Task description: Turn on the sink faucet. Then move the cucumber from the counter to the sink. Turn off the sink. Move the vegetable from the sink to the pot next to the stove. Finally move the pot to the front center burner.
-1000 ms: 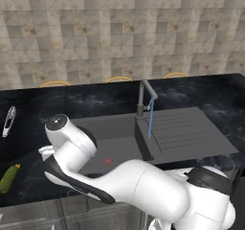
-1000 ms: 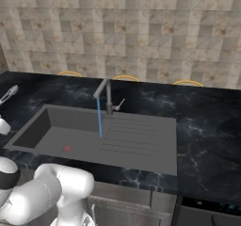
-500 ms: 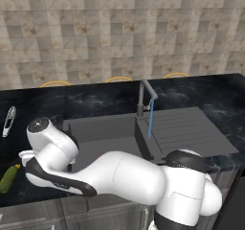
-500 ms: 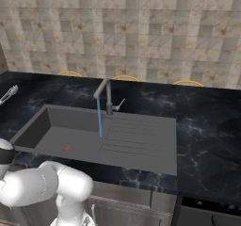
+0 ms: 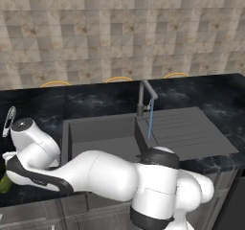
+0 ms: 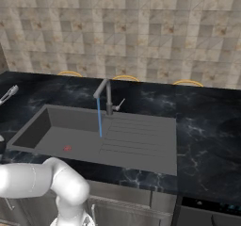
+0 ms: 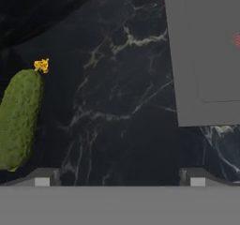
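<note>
Water runs in a thin blue stream from the sink faucet (image 5: 145,96) (image 6: 107,98) into the sink (image 5: 100,134) (image 6: 136,142). The cucumber (image 7: 19,118), green with a yellow tip, lies on the black counter (image 7: 117,102) left of the basin, and its end peeks out at the left edge of the left base view (image 5: 4,183). My gripper (image 7: 118,178) hangs open well above the counter, holding nothing. The cucumber is off to the side by one fingertip (image 7: 42,177), not between the two. My arm reaches far left and hides the hand in the left base view. The pot is out of view.
A slim silver utensil (image 5: 8,121) (image 6: 8,94) lies on the counter behind the cucumber. A corner of the sink (image 7: 206,55) borders the hand view's right side. A ribbed drainboard (image 6: 136,140) takes up the basin's right half. A dark appliance edge (image 6: 207,206) shows at lower right.
My arm has swung further left, from over the basin's left part to over the counter by the cucumber. The water keeps running. Nothing else moved.
</note>
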